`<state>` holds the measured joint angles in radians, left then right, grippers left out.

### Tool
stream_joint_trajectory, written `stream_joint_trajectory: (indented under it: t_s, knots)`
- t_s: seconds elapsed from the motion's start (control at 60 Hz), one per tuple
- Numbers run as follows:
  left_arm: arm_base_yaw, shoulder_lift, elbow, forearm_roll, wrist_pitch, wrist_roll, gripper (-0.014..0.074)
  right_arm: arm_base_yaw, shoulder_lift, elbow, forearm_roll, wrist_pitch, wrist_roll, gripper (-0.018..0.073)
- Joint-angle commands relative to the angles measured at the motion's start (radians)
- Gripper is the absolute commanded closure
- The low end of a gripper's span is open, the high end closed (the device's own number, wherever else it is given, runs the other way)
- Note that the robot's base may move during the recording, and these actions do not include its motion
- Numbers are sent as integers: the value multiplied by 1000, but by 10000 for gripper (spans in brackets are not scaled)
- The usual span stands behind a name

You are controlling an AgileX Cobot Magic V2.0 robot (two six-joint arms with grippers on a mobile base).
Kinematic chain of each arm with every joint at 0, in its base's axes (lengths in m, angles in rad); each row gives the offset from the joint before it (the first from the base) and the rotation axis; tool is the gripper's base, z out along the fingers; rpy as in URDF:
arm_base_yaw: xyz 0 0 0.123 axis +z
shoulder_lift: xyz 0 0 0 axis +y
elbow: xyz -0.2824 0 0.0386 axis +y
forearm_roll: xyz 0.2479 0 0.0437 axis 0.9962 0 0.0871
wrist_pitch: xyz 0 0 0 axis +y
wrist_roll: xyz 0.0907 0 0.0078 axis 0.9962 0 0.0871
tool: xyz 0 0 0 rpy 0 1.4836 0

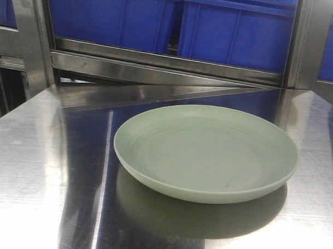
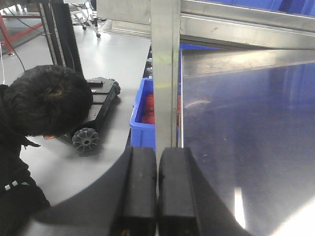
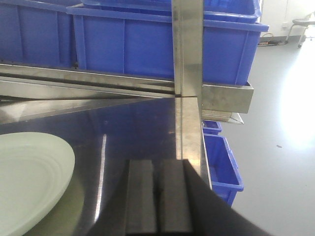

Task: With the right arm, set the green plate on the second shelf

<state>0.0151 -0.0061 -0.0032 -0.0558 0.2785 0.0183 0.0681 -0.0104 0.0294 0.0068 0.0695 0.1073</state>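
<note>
The green plate [image 1: 206,150], round, shallow and pale sage, lies flat on the steel shelf surface [image 1: 34,152] in the front view. Its right part also shows at the lower left of the right wrist view, green plate [image 3: 29,177]. My right gripper [image 3: 158,164] is shut and empty, to the right of the plate and apart from it, near the shelf's right upright post [image 3: 187,59]. My left gripper [image 2: 157,152] is shut with nothing in it, at the shelf's left edge in front of the left post [image 2: 165,73]. Neither gripper shows in the front view.
Blue plastic bins [image 1: 235,28] stand on the shelf level above and behind the plate, over a steel rail [image 1: 158,61]. More blue bins sit low beside the rack [image 3: 221,167] [image 2: 142,110]. A person's head [image 2: 47,101] and a wheeled base [image 2: 96,115] are on the floor at left.
</note>
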Motion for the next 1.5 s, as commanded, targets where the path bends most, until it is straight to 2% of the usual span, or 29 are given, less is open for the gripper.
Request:
stream_joint_trajectory:
  t_s: [0.0, 0.117, 0.284, 0.484, 0.667, 0.767, 0.884, 0.934, 1.101, 1.484]
  knots:
    - [-1, -21, 40, -2, -79, 0, 472, -8, -17, -8, 2, -131, -8, 505]
    - [-1, -21, 40, -2, -79, 0, 472, -8, -7, -10, 6, -158, -3, 505]
    - [-1, -21, 40, -2, -79, 0, 472, -8, 203, -110, 38, -146, 115, 505]
    - [-1, -21, 40, -2, -79, 0, 472, 2, 623, -399, 42, -103, 198, 503]
    - [-1, -21, 40, -2, -79, 0, 472, 70, 926, -643, 44, 71, 201, 494]
    - [-1, -21, 40, -2, -79, 0, 472, 123, 1066, -743, 45, 161, 201, 393]
    - [-1, -21, 40, -2, -79, 0, 472, 181, 1200, -809, 48, 213, 201, 167]
    - [-1, -21, 40, -2, -79, 0, 472, 202, 1244, -827, 56, 236, 201, 119]
    - [-1, -21, 40, -2, -79, 0, 472, 244, 1349, -844, 69, 255, 201, 115]
    - [-1, -21, 40, -2, -79, 0, 472, 284, 1467, -869, 83, 230, 201, 115]
